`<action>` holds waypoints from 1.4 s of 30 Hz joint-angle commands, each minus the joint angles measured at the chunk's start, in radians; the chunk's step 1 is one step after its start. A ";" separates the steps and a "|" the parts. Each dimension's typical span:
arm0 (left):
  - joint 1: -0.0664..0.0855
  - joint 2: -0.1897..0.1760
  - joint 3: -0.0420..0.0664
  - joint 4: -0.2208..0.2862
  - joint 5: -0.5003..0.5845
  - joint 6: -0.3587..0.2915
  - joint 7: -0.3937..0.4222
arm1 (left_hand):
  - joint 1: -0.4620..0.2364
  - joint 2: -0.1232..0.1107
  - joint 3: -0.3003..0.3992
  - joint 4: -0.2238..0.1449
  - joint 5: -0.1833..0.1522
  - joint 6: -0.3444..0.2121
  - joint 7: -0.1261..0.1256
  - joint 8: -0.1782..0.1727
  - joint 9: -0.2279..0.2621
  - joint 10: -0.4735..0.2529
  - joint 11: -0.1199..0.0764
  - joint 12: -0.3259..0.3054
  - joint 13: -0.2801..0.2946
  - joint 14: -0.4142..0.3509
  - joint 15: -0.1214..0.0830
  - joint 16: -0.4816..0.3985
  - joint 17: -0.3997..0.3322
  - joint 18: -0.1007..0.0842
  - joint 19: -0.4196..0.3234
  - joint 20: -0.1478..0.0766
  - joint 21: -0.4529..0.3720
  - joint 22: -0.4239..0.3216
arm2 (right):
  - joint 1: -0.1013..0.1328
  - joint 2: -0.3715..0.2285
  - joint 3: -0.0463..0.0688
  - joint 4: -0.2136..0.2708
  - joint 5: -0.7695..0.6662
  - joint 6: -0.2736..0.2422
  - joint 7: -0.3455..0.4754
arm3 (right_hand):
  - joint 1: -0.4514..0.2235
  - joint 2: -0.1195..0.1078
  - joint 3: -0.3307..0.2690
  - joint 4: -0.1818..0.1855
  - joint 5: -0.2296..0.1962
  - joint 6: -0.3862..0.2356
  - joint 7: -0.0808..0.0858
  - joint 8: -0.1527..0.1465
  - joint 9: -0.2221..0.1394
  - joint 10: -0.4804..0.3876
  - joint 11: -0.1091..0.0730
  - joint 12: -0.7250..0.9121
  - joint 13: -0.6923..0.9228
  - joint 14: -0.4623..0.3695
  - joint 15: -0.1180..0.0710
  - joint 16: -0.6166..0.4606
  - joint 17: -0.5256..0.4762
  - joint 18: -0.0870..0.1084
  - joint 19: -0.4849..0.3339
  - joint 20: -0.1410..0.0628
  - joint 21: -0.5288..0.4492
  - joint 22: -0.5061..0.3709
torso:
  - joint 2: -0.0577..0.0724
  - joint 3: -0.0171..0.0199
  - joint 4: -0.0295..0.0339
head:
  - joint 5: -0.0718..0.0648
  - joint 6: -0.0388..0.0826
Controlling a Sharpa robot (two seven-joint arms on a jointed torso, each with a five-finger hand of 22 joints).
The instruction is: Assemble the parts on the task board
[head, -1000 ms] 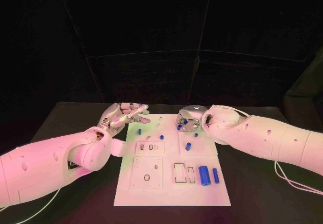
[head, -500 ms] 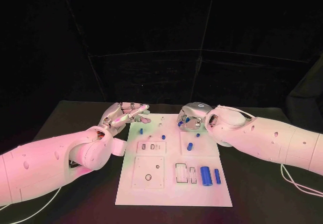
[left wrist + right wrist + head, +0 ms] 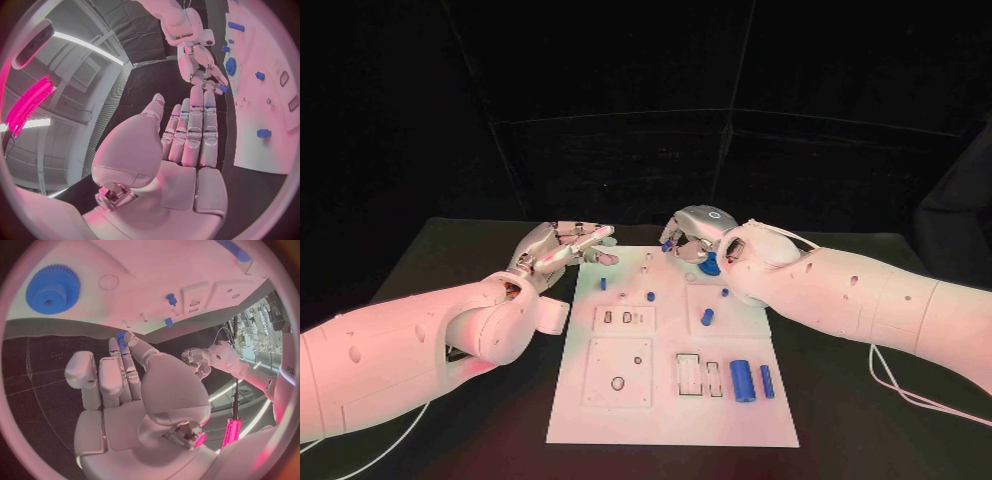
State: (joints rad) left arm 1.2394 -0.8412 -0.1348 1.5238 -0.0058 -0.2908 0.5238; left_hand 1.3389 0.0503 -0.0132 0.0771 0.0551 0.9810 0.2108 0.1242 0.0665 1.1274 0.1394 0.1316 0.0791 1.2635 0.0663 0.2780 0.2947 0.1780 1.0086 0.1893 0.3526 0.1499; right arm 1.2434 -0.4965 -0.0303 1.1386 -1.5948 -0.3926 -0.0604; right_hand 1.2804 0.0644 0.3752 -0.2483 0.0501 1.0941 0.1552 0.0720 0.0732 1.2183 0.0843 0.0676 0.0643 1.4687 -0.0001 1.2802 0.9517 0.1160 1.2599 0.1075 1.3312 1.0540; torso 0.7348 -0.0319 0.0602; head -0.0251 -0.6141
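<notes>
Between the right hand's (image 3: 692, 240) fingertips a small blue part (image 3: 121, 335) is pinched, now lifted off the task board (image 3: 668, 400). Beside it, the left hand (image 3: 560, 248) is held flat, holding nothing. Insertion is judged next.

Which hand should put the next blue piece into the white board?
Probably the right. The right hand already pinches a small blue part above the far end of the task board, near the blue gear. The left hand is open at the board's edge, holding nothing.
</notes>
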 commanded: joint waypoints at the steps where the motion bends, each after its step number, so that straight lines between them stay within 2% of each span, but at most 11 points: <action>1: 0.002 0.003 0.001 -0.001 0.011 0.014 0.002 | -0.001 0.006 0.000 -0.006 0.000 -0.007 -0.003 -0.005 -0.001 -0.009 0.001 -0.004 -0.001 0.001 0.009 -0.006 0.001 0.004 0.007 -0.002 -0.004 -0.001 | 0.002 0.024 0.001 -0.026 0.009 -0.037 0.007 | 0.001 -0.011 0.010 -0.001 0.003 -0.003 0.004 -0.007 -0.003 -0.006 0.002 -0.005 0.000 0.010 0.002 0.007 0.002 -0.011 -0.005 0.002 0.005 0.002 | 0.004 -0.0002 0.0042 | -0.002 0.001; 2: 0.002 0.004 0.001 -0.001 0.011 0.014 0.002 | -0.001 0.006 0.000 -0.006 0.000 -0.007 -0.003 -0.005 -0.001 -0.009 0.001 -0.004 -0.001 0.001 0.009 -0.006 0.001 0.004 0.007 -0.002 -0.004 -0.001 | 0.002 0.032 0.001 -0.035 0.011 -0.034 0.010 | 0.001 -0.012 0.010 0.000 0.003 -0.003 0.004 -0.007 -0.003 -0.006 0.002 -0.005 0.000 0.010 0.003 0.008 0.003 -0.011 -0.005 0.002 0.005 0.003 | 0.003 0.0001 0.0035 | -0.002 0.001; 7: 0.003 0.005 0.001 -0.001 0.012 0.015 0.001 | -0.001 0.006 0.000 -0.006 0.000 -0.007 -0.003 -0.005 -0.001 -0.009 0.001 -0.004 -0.001 0.001 0.009 -0.006 0.001 0.004 0.007 -0.002 -0.004 -0.001 | 0.003 0.070 0.001 -0.074 0.017 0.002 0.019 | -0.002 -0.018 0.015 0.001 0.004 -0.006 0.005 -0.008 -0.004 -0.010 0.003 -0.005 0.000 0.011 0.004 0.011 0.008 -0.012 -0.004 0.003 0.008 0.007 | 0.007 -0.0014 0.0088 | -0.006 0.004; 9: 0.004 0.005 0.001 0.001 0.012 0.014 0.001 | -0.001 0.006 0.000 -0.006 0.000 -0.007 -0.003 -0.005 -0.001 -0.009 0.001 -0.004 -0.001 0.001 0.009 -0.006 0.001 0.004 0.007 -0.002 -0.004 -0.001 | 0.003 0.082 0.001 -0.087 0.018 0.018 0.019 | -0.004 -0.019 0.016 0.003 0.004 -0.008 0.005 -0.009 -0.004 -0.011 0.004 -0.005 0.000 0.011 0.004 0.012 0.008 -0.012 -0.004 0.004 0.008 0.007 | 0.012 -0.0015 0.0095 | -0.006 0.009; 11: 0.005 0.006 0.001 0.003 0.012 0.014 0.001 | -0.001 0.007 0.000 -0.007 0.000 -0.008 -0.003 -0.005 -0.001 -0.010 0.001 -0.004 -0.001 0.001 0.009 -0.006 0.001 0.004 0.007 -0.002 -0.004 -0.002 | 0.003 0.100 0.001 -0.107 0.019 0.036 0.017 | -0.007 -0.021 0.018 0.005 0.003 -0.009 0.005 -0.009 -0.004 -0.013 0.004 -0.005 0.000 0.011 0.005 0.013 0.009 -0.012 -0.005 0.004 0.009 0.006 | 0.014 -0.0009 0.0108 | -0.005 0.008; 14: 0.006 0.006 0.001 0.004 0.012 0.015 0.000 | -0.001 0.007 0.000 -0.007 0.000 -0.008 -0.003 -0.005 -0.001 -0.010 0.001 -0.004 -0.001 0.001 0.009 -0.006 0.002 0.004 0.007 -0.002 -0.004 -0.002 | 0.003 0.113 0.001 -0.122 0.019 0.052 0.013 | -0.010 -0.023 0.019 0.008 0.003 -0.010 0.005 -0.009 -0.004 -0.015 0.005 -0.005 0.000 0.010 0.005 0.012 0.007 -0.012 -0.006 0.005 0.009 0.007 | 0.014 -0.0021 0.0117 | -0.005 0.009; 23: 0.011 0.006 0.001 0.004 0.012 0.015 -0.001 | -0.001 0.007 0.000 -0.007 0.000 -0.008 -0.003 -0.005 -0.001 -0.010 0.001 -0.004 -0.001 0.001 0.009 -0.006 0.002 0.004 0.007 -0.002 -0.004 -0.002 | 0.003 0.131 0.001 -0.140 0.008 0.073 -0.001 | -0.012 -0.028 0.022 0.009 0.003 -0.014 0.005 -0.009 -0.005 -0.018 0.005 -0.006 -0.001 0.010 0.006 0.013 0.006 -0.011 -0.007 0.006 0.010 0.007 | 0.017 -0.0037 0.0125 | -0.007 0.007; 26: 0.011 0.007 0.001 0.004 0.012 0.015 -0.001 | -0.001 0.007 0.000 -0.007 0.000 -0.008 -0.003 -0.005 -0.001 -0.010 0.001 -0.004 -0.001 0.001 0.009 -0.006 0.002 0.004 0.007 -0.002 -0.004 -0.002 | 0.003 0.134 0.001 -0.144 -0.002 0.076 -0.006 | -0.012 -0.028 0.022 0.009 0.003 -0.014 0.005 -0.009 -0.005 -0.018 0.005 -0.006 -0.001 0.010 0.006 0.013 0.006 -0.011 -0.007 0.006 0.010 0.007 | 0.017 -0.0026 0.0129 | -0.010 0.005; 32: 0.012 0.007 0.001 0.003 0.012 0.016 -0.002 | -0.001 0.007 0.000 -0.007 0.000 -0.008 -0.003 -0.005 -0.001 -0.010 0.001 -0.004 -0.001 0.001 0.009 -0.006 0.002 0.004 0.007 -0.002 -0.004 -0.002 | 0.003 0.139 0.001 -0.150 -0.021 0.071 -0.022 | -0.012 -0.030 0.023 0.010 0.003 -0.015 0.005 -0.009 -0.005 -0.019 0.005 -0.006 -0.001 0.009 0.006 0.013 0.006 -0.011 -0.007 0.006 0.010 0.007 | 0.018 -0.0029 0.0129 | -0.009 0.005; 37: 0.014 0.006 0.001 0.004 0.012 0.016 -0.004 | 0.000 0.007 0.000 -0.009 0.000 -0.008 -0.003 -0.004 -0.001 -0.010 0.001 -0.004 -0.001 0.000 0.009 -0.007 0.003 0.004 0.007 -0.002 -0.005 -0.002 | 0.003 0.142 0.001 -0.154 -0.031 0.061 -0.023 | -0.016 -0.046 0.032 0.013 0.017 -0.025 0.007 -0.010 -0.006 -0.031 0.008 -0.006 -0.001 0.007 0.009 0.013 0.002 -0.010 -0.013 0.008 0.010 0.004 | 0.018 -0.0030 0.0135 | -0.008 0.006; 42: 0.014 0.007 0.001 0.004 0.012 0.018 -0.006 | 0.000 0.007 0.000 -0.009 0.000 -0.008 -0.003 -0.004 -0.001 -0.010 0.001 -0.004 -0.001 0.000 0.009 -0.007 0.003 0.004 0.007 -0.002 -0.005 -0.002 | 0.003 0.146 0.001 -0.154 -0.039 0.071 -0.027 | -0.019 -0.055 0.035 0.015 0.015 -0.029 0.008 -0.009 -0.006 -0.038 0.010 -0.006 -0.001 0.006 0.010 0.012 0.000 -0.010 -0.015 0.010 0.010 0.003 | 0.019 -0.0026 0.0138 | -0.008 0.005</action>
State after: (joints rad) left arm 1.2522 -0.8354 -0.1347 1.5258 0.0045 -0.2870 0.5209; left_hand 1.3391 0.0502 -0.0104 0.0744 0.0551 0.9772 0.2070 0.1242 0.0666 1.1237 0.1430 0.1316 0.0786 1.2634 0.0663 0.2780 0.2965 0.1779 1.0079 0.1887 0.3526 0.1497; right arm 1.2472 -0.3524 -0.0281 0.9852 -1.6132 -0.3375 -0.0754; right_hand 1.2609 0.0191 0.4043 -0.2333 0.0618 1.0726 0.1660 0.0656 0.0679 1.1875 0.0926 0.0644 0.0647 1.4649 0.0037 1.2874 0.9529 0.1163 1.2509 0.1164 1.3352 1.0579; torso 0.7528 -0.0348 0.0738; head -0.0333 -0.6083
